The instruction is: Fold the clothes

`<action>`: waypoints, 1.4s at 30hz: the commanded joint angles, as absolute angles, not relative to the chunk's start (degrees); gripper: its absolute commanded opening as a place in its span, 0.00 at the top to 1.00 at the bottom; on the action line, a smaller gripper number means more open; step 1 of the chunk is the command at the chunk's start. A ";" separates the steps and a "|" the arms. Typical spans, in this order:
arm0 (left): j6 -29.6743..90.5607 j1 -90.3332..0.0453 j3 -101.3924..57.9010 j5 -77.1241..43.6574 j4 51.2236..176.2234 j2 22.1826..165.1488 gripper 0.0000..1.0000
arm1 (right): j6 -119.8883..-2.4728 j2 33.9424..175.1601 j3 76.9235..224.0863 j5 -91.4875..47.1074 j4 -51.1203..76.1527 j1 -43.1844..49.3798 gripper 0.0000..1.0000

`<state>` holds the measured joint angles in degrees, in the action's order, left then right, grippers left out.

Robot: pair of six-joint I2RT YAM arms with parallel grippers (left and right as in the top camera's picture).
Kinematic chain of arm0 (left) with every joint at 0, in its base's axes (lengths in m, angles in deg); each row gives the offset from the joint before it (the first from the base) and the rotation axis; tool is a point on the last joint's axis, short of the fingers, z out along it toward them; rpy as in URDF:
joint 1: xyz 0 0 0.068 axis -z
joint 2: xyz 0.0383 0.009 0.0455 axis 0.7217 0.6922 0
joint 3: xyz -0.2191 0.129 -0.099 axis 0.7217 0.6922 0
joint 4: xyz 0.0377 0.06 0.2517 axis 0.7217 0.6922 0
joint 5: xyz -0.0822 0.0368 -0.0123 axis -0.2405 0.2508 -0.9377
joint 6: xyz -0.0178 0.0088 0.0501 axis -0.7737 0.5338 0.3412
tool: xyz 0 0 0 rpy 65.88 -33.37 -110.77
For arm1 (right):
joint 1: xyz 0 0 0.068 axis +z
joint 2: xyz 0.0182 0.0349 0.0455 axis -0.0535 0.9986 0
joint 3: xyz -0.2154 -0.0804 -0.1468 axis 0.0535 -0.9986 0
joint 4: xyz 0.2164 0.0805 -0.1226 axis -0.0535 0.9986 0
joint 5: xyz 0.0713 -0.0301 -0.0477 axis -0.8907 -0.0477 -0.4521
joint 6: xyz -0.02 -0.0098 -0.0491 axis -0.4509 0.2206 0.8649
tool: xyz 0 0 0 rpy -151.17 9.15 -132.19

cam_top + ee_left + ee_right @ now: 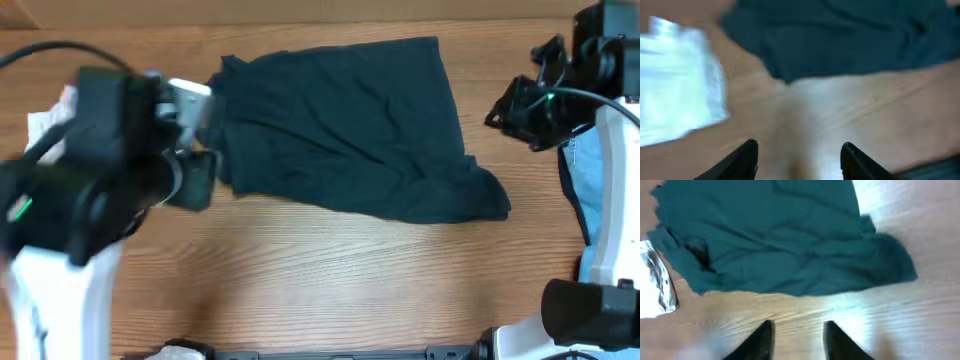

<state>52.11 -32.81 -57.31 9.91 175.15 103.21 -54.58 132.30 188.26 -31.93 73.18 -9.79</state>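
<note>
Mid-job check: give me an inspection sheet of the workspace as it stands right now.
Surface: wooden table, wood grain visible.
Job's things: dark T-shirt lying rumpled, bunched at its right end.
Clutter: white item by the left arm; light blue fabric beside the right arm.
Grippers: left claw open, empty, near the shirt's edge; right claw open, empty, short of the shirt.
Cables: black cable arcing over the left arm.
Surroundings: nothing seen.
</note>
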 commanded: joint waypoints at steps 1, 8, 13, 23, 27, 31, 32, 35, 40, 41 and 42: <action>49.91 -33.05 -42.84 -4.52 169.19 109.63 0.45 | -54.95 131.25 185.31 -33.35 72.04 -9.87 0.52; 43.00 -33.05 -25.48 -6.79 151.63 123.56 0.47 | -54.75 131.25 184.68 -33.33 71.56 -9.87 0.47; 39.59 -33.05 -24.83 -6.66 147.90 132.36 0.45 | -54.73 131.23 184.68 -33.30 71.19 -9.87 0.47; 30.65 -33.09 -24.83 -0.71 139.88 139.25 0.44 | -54.32 131.23 184.68 -33.30 70.89 -9.87 0.47; 30.43 -33.07 -24.83 5.74 139.92 139.25 0.73 | -54.32 131.23 184.68 -33.30 70.84 -9.87 0.47; 30.41 -33.07 -24.87 7.48 142.24 139.23 0.96 | -54.27 131.23 184.68 -33.28 70.89 -9.87 0.47; 30.41 -33.07 -24.91 7.48 143.92 139.10 0.96 | -54.06 131.23 184.68 -33.30 70.89 -9.87 0.47; 30.41 -33.07 -24.91 8.10 146.19 137.70 0.96 | -53.42 131.23 184.68 -33.30 70.86 -9.87 0.47; 40.55 -32.37 -24.91 6.68 140.86 128.08 0.54 | -53.25 131.23 184.68 -33.33 70.38 -9.87 0.47; 43.17 -31.89 -24.91 4.47 139.48 127.07 0.32 | -53.25 131.25 184.68 -33.33 70.27 -9.87 0.46; 43.98 -31.56 -24.91 -0.17 138.21 126.51 0.00 | -53.25 131.23 184.68 -33.30 70.23 -9.87 0.47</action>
<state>35.35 -32.72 -24.46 6.78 140.97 133.46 -53.86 132.30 184.87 -32.82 70.69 -9.79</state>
